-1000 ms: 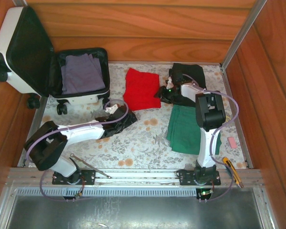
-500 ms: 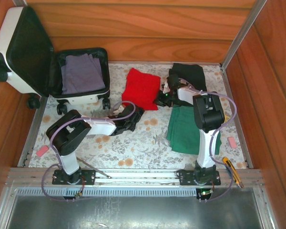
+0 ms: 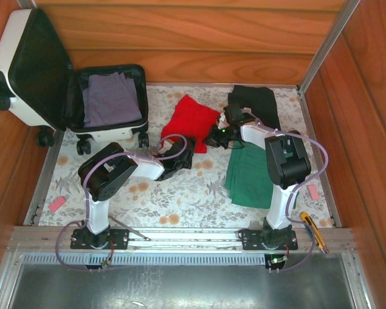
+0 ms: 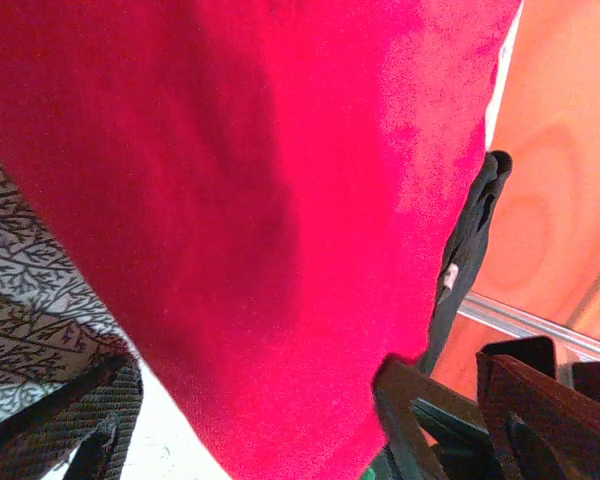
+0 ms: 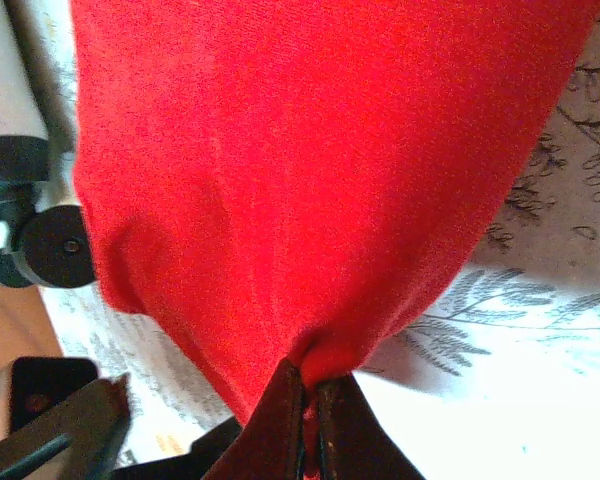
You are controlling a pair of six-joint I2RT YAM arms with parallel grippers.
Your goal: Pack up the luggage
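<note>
one soft red cloth (image 3: pixel 192 119), bunched: right gripper (image 5: pixel 308 390) clamped on its edge, left gripper (image 3: pixel 185 149) spread wide beside it. rounded white hard-shell luggage (image 3: pixel 6 51) stands open at the counter's (image 3: pixel 180 193) far-left corner.

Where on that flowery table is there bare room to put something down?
Bare: the front middle, between the left arm and the green cloth; also the back strip between suitcase and red cloth. Crowded: around the black cloth.

Matt red cloth (image 3: pixel 192 119), glossy white plastic luggage (image 3: pixel 5 48), varnished wood walls (image 3: pixel 180 38)
</note>
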